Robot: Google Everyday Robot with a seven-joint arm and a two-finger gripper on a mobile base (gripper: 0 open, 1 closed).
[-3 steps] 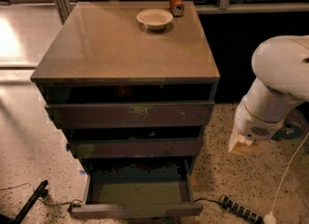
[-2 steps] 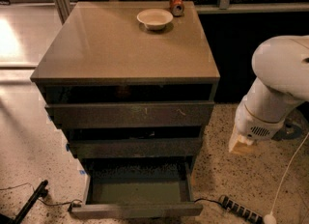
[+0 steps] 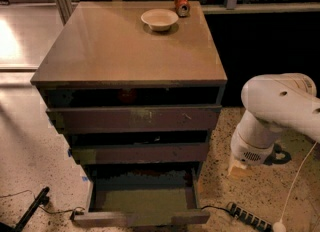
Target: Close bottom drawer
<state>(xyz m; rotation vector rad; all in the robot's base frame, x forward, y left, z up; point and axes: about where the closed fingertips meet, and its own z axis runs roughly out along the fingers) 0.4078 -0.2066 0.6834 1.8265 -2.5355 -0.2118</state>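
The bottom drawer of the tan-topped cabinet stands pulled out towards me. Its greenish-grey floor shows, and its flat plank front is near the lower edge of the view. The two drawers above it, the top one and the middle one, stick out a little. My white arm hangs at the right of the cabinet, level with the middle drawer and apart from it. My gripper shows just below the arm's lower end.
A white bowl and a red can standing upright rest at the back of the cabinet top. A black power strip and cables lie on the speckled floor at lower right. A black bar lies at lower left.
My arm has come lower and slightly left, nearer the cabinet's right side. The bottom drawer stays pulled out as before.
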